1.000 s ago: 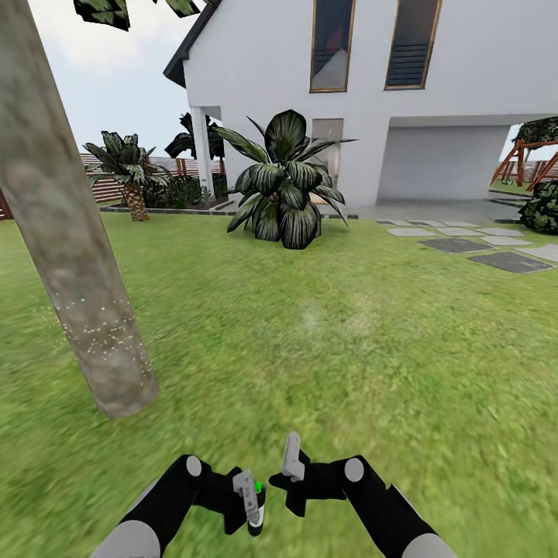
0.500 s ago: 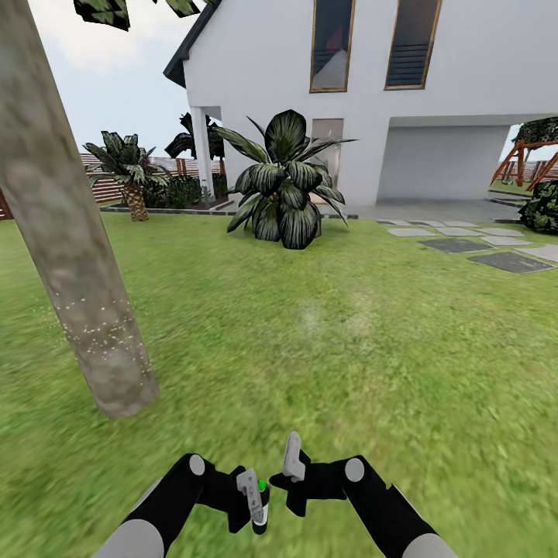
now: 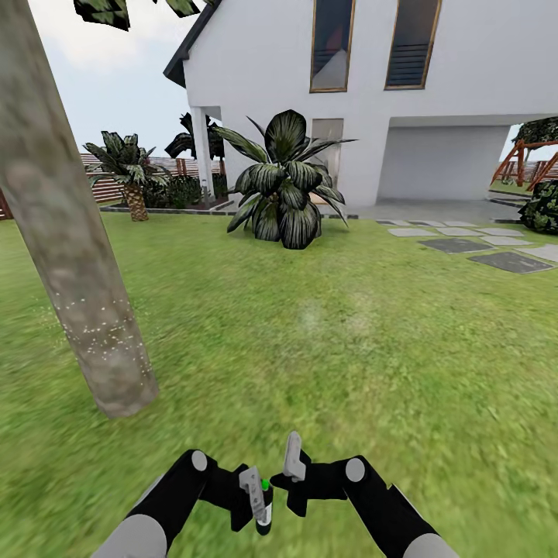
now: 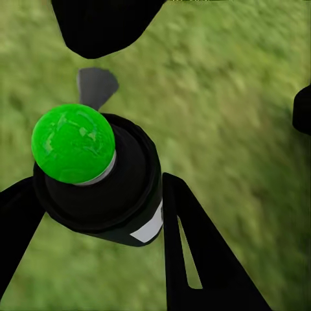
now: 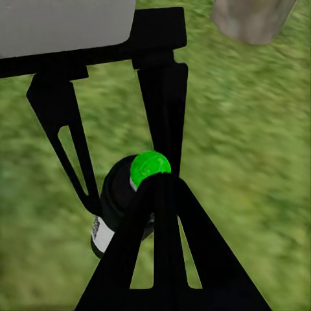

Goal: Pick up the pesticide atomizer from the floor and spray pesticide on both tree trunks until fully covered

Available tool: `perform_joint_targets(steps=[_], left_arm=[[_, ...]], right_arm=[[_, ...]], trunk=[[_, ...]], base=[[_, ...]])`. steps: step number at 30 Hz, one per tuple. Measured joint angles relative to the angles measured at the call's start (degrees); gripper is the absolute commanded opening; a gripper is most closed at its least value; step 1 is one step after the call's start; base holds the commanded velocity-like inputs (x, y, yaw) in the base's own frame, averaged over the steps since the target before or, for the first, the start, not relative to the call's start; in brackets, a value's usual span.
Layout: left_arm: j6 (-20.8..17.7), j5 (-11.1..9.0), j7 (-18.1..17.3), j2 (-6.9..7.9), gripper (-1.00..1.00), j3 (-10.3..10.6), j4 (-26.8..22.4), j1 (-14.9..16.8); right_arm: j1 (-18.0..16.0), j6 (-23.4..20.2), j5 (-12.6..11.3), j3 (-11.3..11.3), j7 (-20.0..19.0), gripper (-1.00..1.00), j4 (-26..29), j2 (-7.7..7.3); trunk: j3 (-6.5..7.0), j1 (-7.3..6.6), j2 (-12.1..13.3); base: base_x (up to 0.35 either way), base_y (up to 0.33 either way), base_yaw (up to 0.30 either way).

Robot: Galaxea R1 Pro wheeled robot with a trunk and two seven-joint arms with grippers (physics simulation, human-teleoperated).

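- Since a second ago the left gripper (image 3: 256, 508) has edged slightly right, toward the right gripper (image 3: 292, 465); the view hasn't shifted.
- The left gripper pinches the pesticide atomizer (image 4: 97, 175), green tip up.
- The right gripper is closed.
- The tree trunk (image 3: 74, 256) stands ahead-left of the atomizer, speckled low down, likely spray.
- Lawn (image 3: 349, 349) lies beyond; the white house (image 3: 372, 101) stands behind.
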State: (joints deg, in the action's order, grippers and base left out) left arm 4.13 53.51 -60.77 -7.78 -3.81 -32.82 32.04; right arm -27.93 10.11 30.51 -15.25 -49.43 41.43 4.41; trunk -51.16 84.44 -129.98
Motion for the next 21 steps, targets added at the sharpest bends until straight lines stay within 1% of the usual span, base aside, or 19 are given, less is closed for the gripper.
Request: perform_joint_targets(steps=[17,21], left_arm=[[0.0,0.0,-0.15,-0.13,-1.0,-0.08,0.03,0.43],[0.05,0.07,0.1,0.34,-1.0,-0.03,0.7,0.33]], right_arm=[[0.0,0.0,0.07,-0.01,0.11,-1.0,-0.09,-0.03],[0.0,0.0,0.08,-0.01,0.11,-1.0,-0.09,-0.03]], trunk=[[0.0,0.0,0.0],[0.0,0.0,0.0]], base=[[0.0,0.0,0.0],[0.0,0.0,0.0]])
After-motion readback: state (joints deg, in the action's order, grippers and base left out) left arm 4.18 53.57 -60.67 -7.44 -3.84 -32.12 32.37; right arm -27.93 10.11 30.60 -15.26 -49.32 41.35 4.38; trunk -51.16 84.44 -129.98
